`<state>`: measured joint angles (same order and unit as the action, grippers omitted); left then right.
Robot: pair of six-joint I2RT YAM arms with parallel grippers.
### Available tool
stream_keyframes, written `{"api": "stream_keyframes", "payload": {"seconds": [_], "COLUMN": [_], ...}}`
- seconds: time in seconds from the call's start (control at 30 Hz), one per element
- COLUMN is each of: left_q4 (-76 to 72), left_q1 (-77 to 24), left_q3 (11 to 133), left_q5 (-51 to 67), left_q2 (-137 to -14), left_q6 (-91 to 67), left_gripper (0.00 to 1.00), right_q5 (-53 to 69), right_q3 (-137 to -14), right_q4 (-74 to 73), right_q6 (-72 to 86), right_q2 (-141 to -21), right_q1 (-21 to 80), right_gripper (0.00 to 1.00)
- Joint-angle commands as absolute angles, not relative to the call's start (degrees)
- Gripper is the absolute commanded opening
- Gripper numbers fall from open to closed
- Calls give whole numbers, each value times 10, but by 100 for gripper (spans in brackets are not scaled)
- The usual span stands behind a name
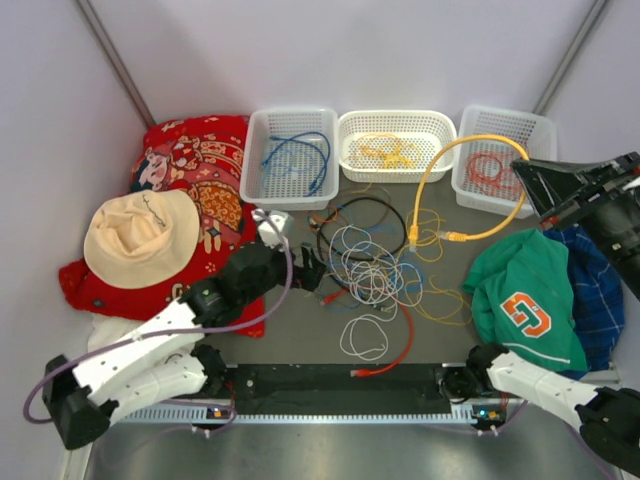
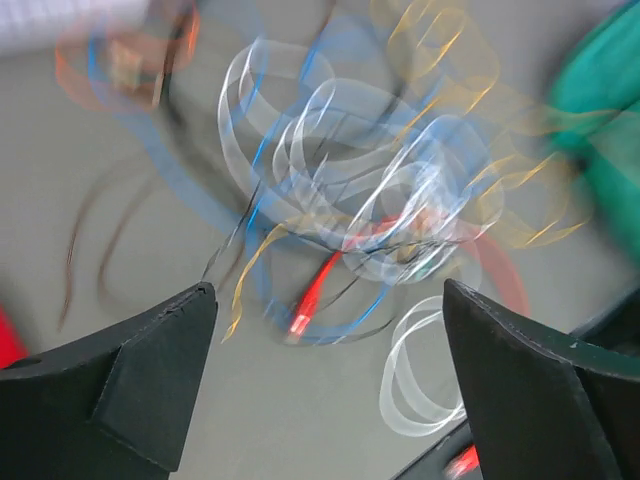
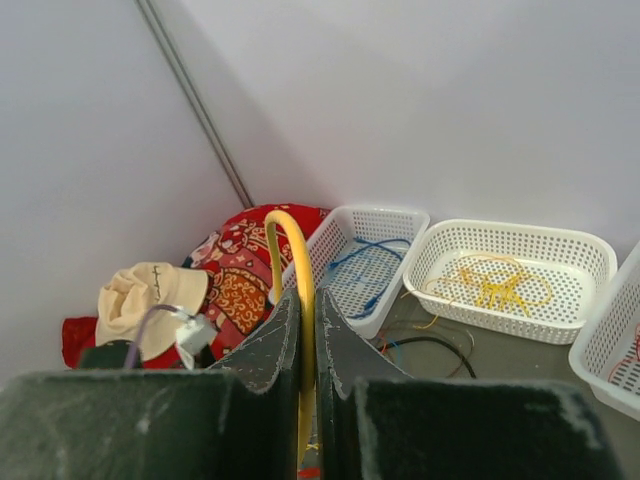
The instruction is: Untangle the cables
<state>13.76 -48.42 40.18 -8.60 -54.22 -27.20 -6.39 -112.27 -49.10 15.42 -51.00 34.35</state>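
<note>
Left hand spread wide, holding nothing, the tangle of cables on the table just beyond its fingertips; right hand pinched tight on a yellow cable arching up ahead of it.

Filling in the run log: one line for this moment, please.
left pincer: open, above cable tangle | right pincer: shut on yellow cable, held aloft

Top cam: high, behind the rig, looking down on the whole table. Left wrist: close, motion-blurred, pointing down at the cable tangle, which sits mid-frame in the top view. Right wrist: raised, facing left across the baskets and hat; the top cam sees both.
</note>
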Motion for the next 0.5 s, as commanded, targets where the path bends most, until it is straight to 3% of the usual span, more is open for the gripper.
{"api": "stream_keyframes", "payload": {"seconds": [0.0,0.2,0.33,0.47], "left_q4": [-22,-274,-320,-380], "left_q1": [-483,-483,-484,-497], "left_q3": [358,267,296,307], "left_q5": [-91,36,143,178], "left_q2": [-423,-324,-386,-445], "left_q6": [-237,-155,-136,-112], "left_gripper": [99,99,99,99], "right_q5": [-67,-40,-11,-3], "right_q3": [-1107,-1094,-1098,-1107], "right_q4": [-461,-459,-461,-463], "right_q6": [158,176,190,199], "right_q2": [-506,-510,-517,-525], "right_q1": [345,345,345,345], "right_gripper": [0,0,0,0]}}
